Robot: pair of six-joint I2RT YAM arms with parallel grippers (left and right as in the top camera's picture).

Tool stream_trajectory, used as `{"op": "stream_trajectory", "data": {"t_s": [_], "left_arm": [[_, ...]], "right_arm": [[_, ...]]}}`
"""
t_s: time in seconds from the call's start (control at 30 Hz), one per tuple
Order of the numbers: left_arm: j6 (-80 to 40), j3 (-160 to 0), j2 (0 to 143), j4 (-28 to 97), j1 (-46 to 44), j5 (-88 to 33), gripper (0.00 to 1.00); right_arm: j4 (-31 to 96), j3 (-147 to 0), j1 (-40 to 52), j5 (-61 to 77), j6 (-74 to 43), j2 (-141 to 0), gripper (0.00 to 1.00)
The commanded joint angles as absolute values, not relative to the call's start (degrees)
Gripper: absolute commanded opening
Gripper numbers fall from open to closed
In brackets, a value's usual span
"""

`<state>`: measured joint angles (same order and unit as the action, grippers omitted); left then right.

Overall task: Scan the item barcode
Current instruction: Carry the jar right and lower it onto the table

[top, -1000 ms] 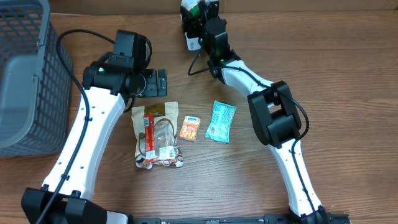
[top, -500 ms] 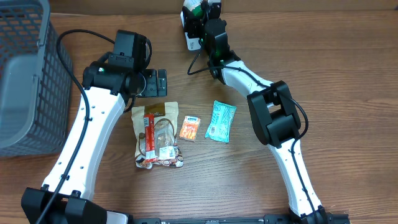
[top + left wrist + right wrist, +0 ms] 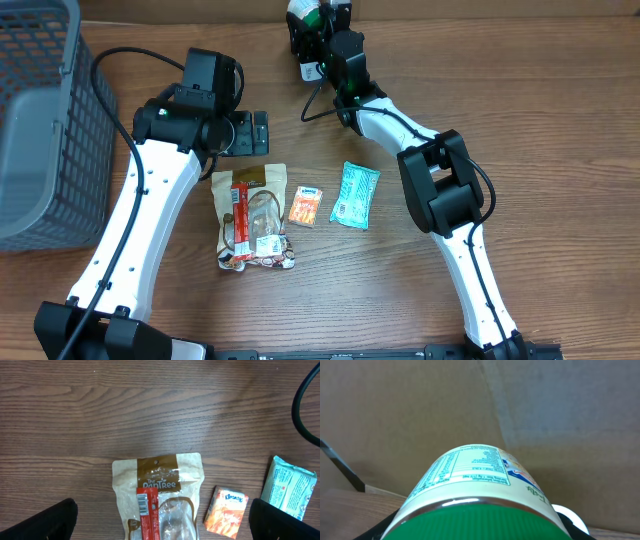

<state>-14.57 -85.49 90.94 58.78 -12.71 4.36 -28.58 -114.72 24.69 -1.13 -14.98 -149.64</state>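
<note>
Gripping green-lidded can [image 3: 470, 475], right pincer [image 3: 316, 22] at far edge of table [image 3: 540, 120].

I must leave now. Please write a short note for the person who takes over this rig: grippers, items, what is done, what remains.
Left gripper: open, empty, just beyond the top end of the brown paper snack pouch.
Right gripper: shut on the white round container with a green lid, at the far edge of the wooden table, printed label facing its wrist camera.
On the table: the pouch with a red wrapped bar on it, small orange tissue pack, teal packet.
Done: container picked up.
Left: its scan cannot be confirmed; the other items wait.
</note>
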Motion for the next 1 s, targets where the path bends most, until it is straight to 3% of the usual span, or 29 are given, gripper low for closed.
{"op": "stream_trajectory", "data": {"t_s": [0.0,0.27,0.63,0.83,0.97], "left_arm": [[-14.15,-86.26,90.74,58.87,-12.78,4.89,1.00],[-14.15,-86.26,90.74,58.87,-12.78,4.89,1.00],[-14.15,-86.26,90.74,58.87,-12.78,4.89,1.00],[-14.15,-86.26,90.74,58.87,-12.78,4.89,1.00],[-14.15,-86.26,90.74,58.87,-12.78,4.89,1.00]], "right_arm": [[-28.23,-115.42,23.66,-0.32,-15.18,-146.02,0.04],[-10.76,-115.42,21.56,-0.32,-15.20,-131.76,0.04],[41.58,-115.42,12.97,-0.30,-15.27,-114.19,0.04],[69.34,-115.39,3.62,-0.27,-23.03,-114.10,0.04],[79.90,-113.86,-3.20,-0.25,-24.10,-116.36,0.04]]}}
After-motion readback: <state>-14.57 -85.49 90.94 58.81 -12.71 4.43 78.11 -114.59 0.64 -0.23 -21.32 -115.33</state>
